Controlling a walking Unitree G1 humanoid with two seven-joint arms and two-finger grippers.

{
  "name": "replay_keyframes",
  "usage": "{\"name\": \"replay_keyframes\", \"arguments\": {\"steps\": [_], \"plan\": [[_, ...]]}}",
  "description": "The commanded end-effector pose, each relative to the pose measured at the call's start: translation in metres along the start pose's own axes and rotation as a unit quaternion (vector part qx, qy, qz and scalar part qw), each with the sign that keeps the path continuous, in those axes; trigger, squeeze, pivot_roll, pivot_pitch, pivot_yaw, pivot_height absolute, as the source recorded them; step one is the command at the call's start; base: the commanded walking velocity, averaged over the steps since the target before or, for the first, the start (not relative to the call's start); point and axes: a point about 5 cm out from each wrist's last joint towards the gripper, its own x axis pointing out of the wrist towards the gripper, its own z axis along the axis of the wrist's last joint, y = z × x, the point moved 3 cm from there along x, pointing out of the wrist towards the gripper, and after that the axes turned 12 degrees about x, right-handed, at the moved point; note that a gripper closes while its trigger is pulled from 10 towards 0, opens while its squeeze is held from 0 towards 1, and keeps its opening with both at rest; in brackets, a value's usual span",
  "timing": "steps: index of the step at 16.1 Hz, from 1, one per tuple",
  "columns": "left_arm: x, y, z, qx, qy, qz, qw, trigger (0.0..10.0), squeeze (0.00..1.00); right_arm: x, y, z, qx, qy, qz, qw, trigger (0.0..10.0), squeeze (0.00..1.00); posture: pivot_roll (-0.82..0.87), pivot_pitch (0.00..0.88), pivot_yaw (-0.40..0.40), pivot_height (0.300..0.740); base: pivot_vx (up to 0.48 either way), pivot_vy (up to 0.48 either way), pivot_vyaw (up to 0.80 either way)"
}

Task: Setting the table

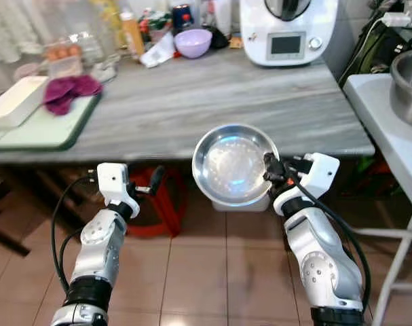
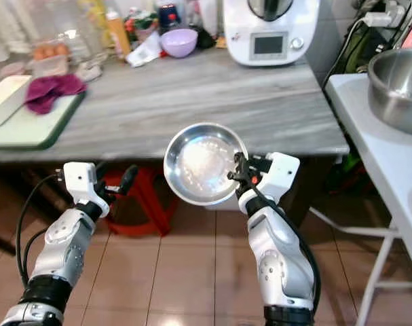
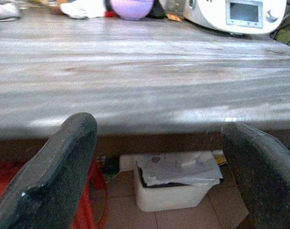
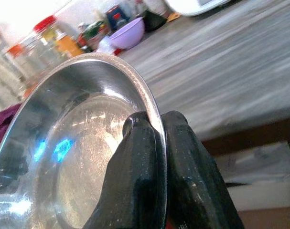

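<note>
Steel plate (image 1: 234,164) hangs in front of the worktop (image 1: 212,102) edge, its rim pinched by the right gripper (image 1: 269,170), tilted dish-up; bare worktop lies straight ahead. Left gripper (image 1: 153,182) hovers alongside, fingers spread wide, holding nothing

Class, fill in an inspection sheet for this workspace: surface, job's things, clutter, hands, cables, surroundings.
Surface: grey wood-grain table, middle bare.
Job's things: steel plate, tilted, held before the table's near edge.
Clutter: purple bowl, white kitchen appliance, purple cloth on a green board, bottles at the back.
Hands: right hand pinching the plate's rim; left hand open, holding nothing.
Cables: black cable along the left arm.
Surroundings: red stool, white bin under the table, tiled floor, steel pot on a side table.
</note>
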Motion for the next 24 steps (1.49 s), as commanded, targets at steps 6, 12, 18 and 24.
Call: {"name": "replay_keyframes", "arguments": {"steps": [6, 12, 18, 24], "plan": [[0.001, -0.003, 0.003, 0.003, -0.004, -0.007, 1.000, 10.0, 0.00, 0.000, 0.001, 0.004, -0.003, -0.008, 0.005, 1.000, 10.0, 0.00, -0.14, 0.083, 0.099, 0.740, 0.480, 0.000, 0.00], [0.001, -0.003, 0.012, 0.001, -0.025, -0.010, 1.000, 10.0, 0.00, 0.000, 0.001, 0.003, -0.002, -0.007, 0.002, 1.000, 10.0, 0.00, -0.14, 0.088, 0.101, 0.740, 0.320, 0.000, 0.00], [-0.013, -0.009, 0.013, 0.056, -0.021, -0.075, 0.995, 10.0, 0.00, -0.001, -0.008, 0.005, -0.006, -0.008, -0.014, 1.000, 10.0, 0.00, -0.13, 0.097, 0.104, 0.740, 0.000, 0.000, 0.00], [-0.045, -0.024, 0.011, 0.107, -0.009, -0.201, 0.974, 10.0, 0.00, 0.011, -0.018, 0.010, -0.023, 0.002, -0.033, 0.999, 10.0, 0.00, -0.13, 0.104, 0.102, 0.740, 0.000, 0.000, 0.00]]}}
